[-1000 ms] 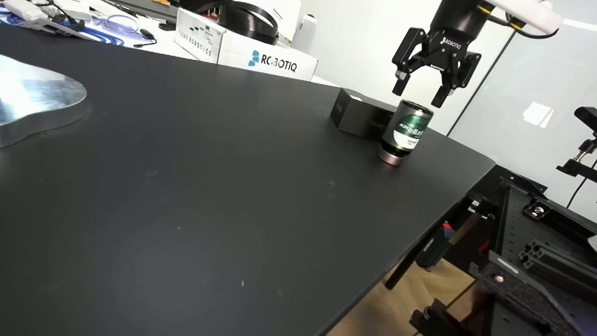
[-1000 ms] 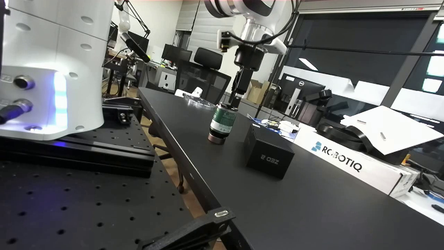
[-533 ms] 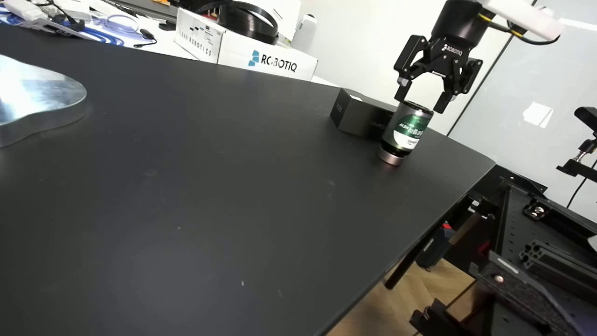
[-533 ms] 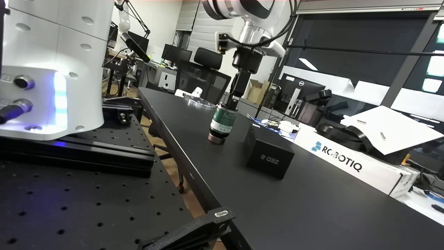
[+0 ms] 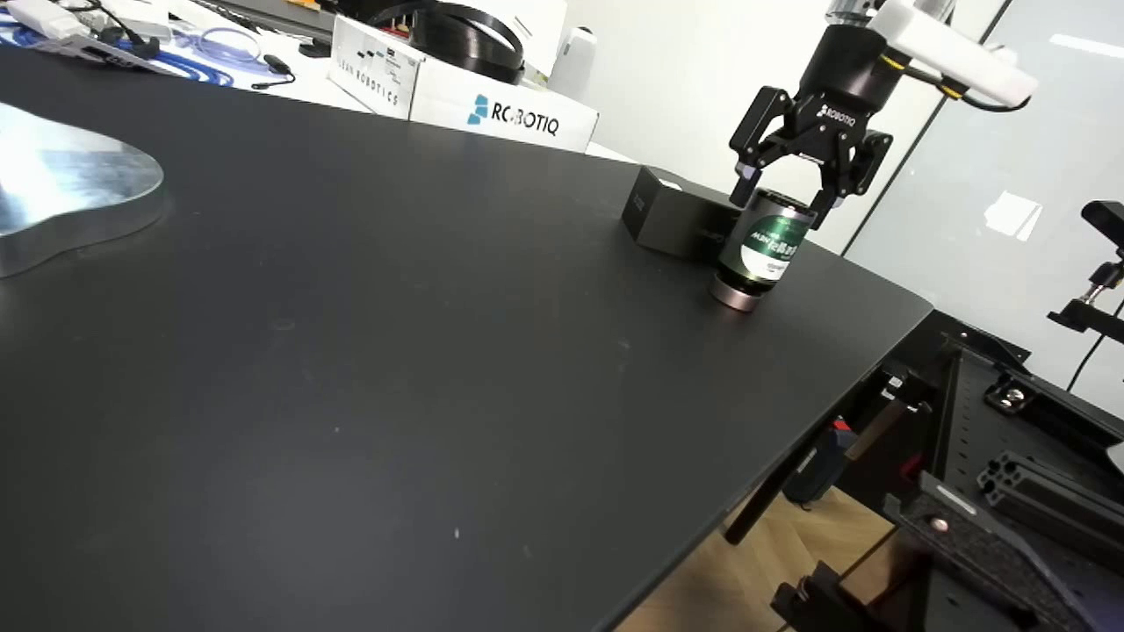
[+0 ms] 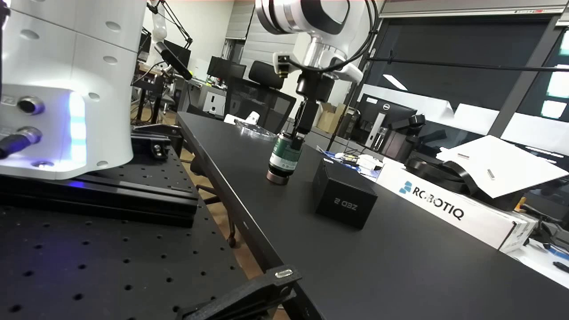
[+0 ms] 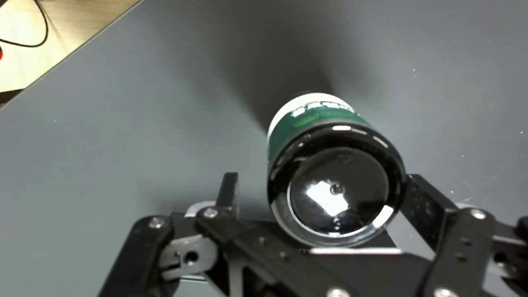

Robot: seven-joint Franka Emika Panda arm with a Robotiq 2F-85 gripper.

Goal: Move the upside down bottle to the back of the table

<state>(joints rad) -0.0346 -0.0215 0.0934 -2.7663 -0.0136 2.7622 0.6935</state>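
— What is nearest?
— The gripper [image 7: 321,182], fingers [image 7: 228,192] spread on either side of the bottle [image 7: 330,165]. One finger stands clear; contact at the other is uncertain.
— Where is the bottle?
— Upside down on the table [image 6: 400,266]. The wrist view hides its cap [image 5: 736,295]; both exterior views show it.
— Farther out?
— Near the bottle but apart, a black box [image 5: 676,215], one end covered by the bottle in an exterior view. Well away from the bottle, a white carton [image 6: 449,206].

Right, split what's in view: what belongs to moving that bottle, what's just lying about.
For the job:
upside down bottle
table
gripper

Just around:
black ZED 2 box
white Robotiq box
office chair
shiny object, identity unclear
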